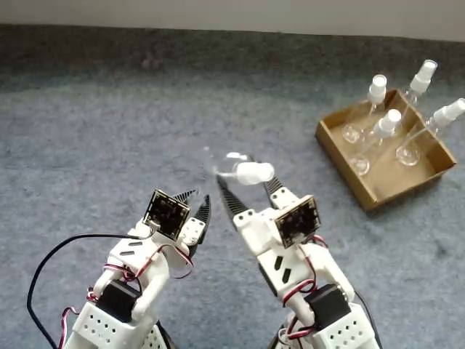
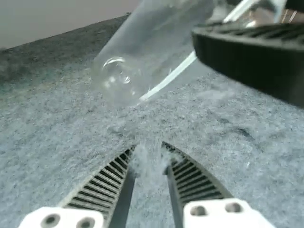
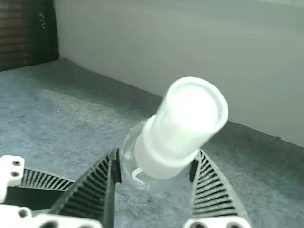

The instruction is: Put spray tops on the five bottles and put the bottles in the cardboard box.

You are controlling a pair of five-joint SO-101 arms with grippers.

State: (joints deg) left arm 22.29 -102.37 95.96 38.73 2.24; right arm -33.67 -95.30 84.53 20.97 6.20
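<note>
Clamped in the right jaws just below its fitted spray top: the fifth bottle, tipped sideways and raised off the tabletop near the middle, probably for carrying across. Left jaws slightly apart, gripping nothing, low beside it, likely no longer needed. Near the right edge, a cardboard box already holding four capped bottles, leaning against its walls.

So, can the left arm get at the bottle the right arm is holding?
Probably yes: the bottle sticks out of the right end effector toward the open left end effector, with nothing between.
</note>
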